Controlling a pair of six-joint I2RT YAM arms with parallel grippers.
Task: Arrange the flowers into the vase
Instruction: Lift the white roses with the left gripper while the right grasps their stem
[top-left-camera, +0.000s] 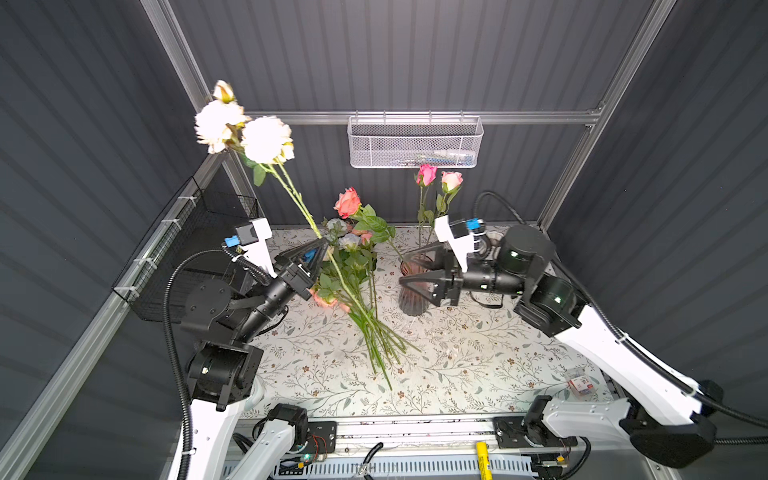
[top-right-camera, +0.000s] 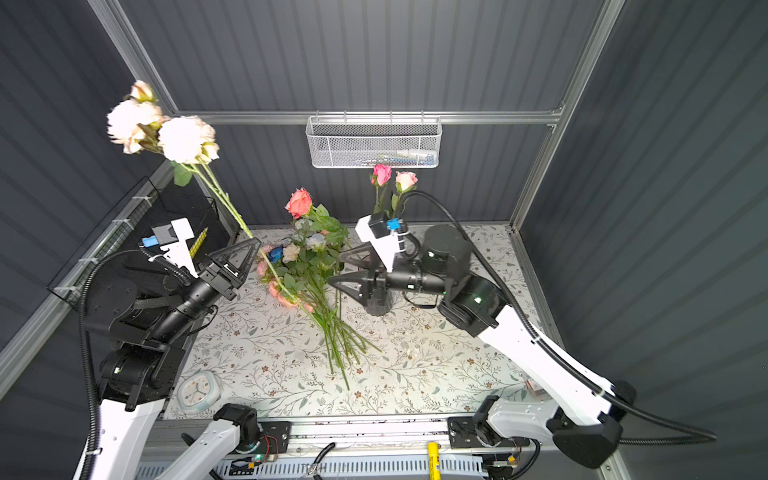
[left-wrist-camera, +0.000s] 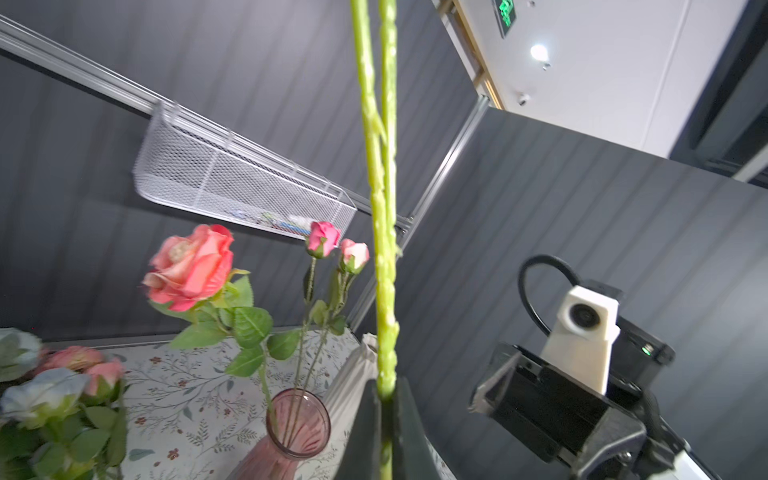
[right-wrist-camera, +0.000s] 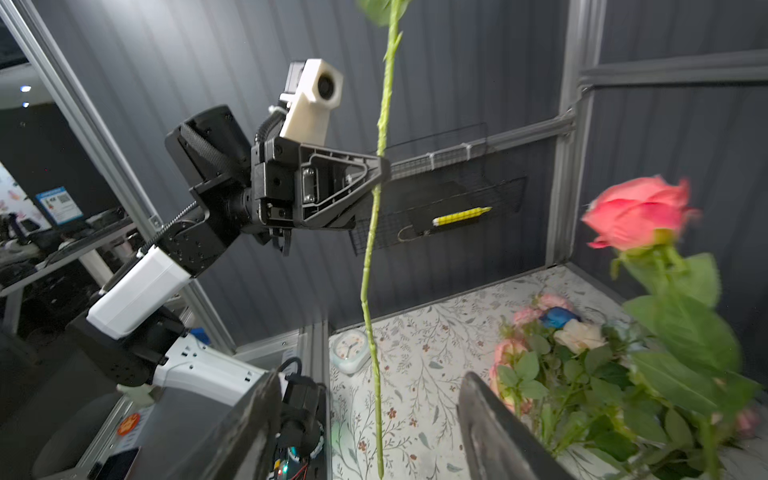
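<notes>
From your left: a black wire basket (top-left-camera: 195, 245) on the side wall. Your left pincer (top-left-camera: 321, 247), clamped on the stems of the cream flowers (top-left-camera: 245, 131), heads raised high. A heap of flowers (top-left-camera: 353, 274) lying on the desk (top-left-camera: 478, 353). The vase (top-left-camera: 409, 307) holding three roses (top-left-camera: 427, 174), partly hidden from you by the right pincer (top-left-camera: 403, 268), standing wide and empty. A white mesh basket (top-left-camera: 415, 143) on the back wall above.

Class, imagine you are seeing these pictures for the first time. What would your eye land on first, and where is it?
First, the cream flowers, held up high on the left with their long stems pinched in the shut fingers of the left gripper. Next, the heap of roses lying in the middle of the table. To its right stands the pink vase with three roses in it, and the right gripper is open close by.
</notes>
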